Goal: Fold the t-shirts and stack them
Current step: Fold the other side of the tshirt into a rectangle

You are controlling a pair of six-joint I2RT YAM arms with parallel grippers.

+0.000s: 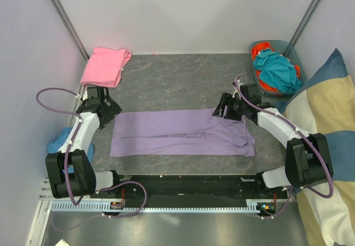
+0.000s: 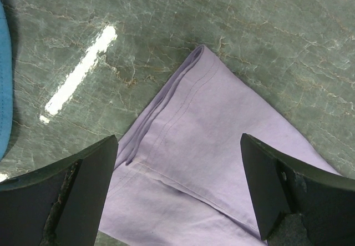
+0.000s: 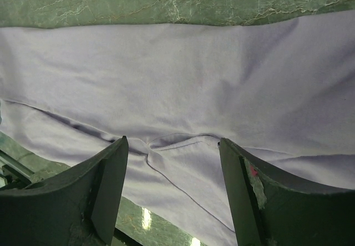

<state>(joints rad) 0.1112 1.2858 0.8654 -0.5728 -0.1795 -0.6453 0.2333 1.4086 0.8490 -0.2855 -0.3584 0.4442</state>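
**Overhead view, with both wrist views.** The lavender t-shirt (image 1: 180,132) lies flat on the grey marbled surface (image 1: 183,74). It is folded into a long band running from 9 to 3 o'clock, slightly toward 6 o'clock of centre. The pink t-shirt (image 1: 105,66) rests folded at 10 o'clock, well apart from the lavender one.

The left pincer (image 1: 115,111) stands over the band's 9 o'clock end. Its jaws are wide, and the hemmed corner of the cloth (image 2: 211,146) shows between them, with nothing gripped. The right pincer (image 1: 217,111) stands over the band's far edge toward 2 o'clock. Its jaws are also apart and empty above a sleeve crease (image 3: 183,143).

A basket (image 1: 288,45) holding teal and orange cloth sits at 2 o'clock. A striped cushion (image 1: 327,107) lies at 3 to 4 o'clock, and a blue cloth (image 1: 57,144) lies at 8 o'clock.
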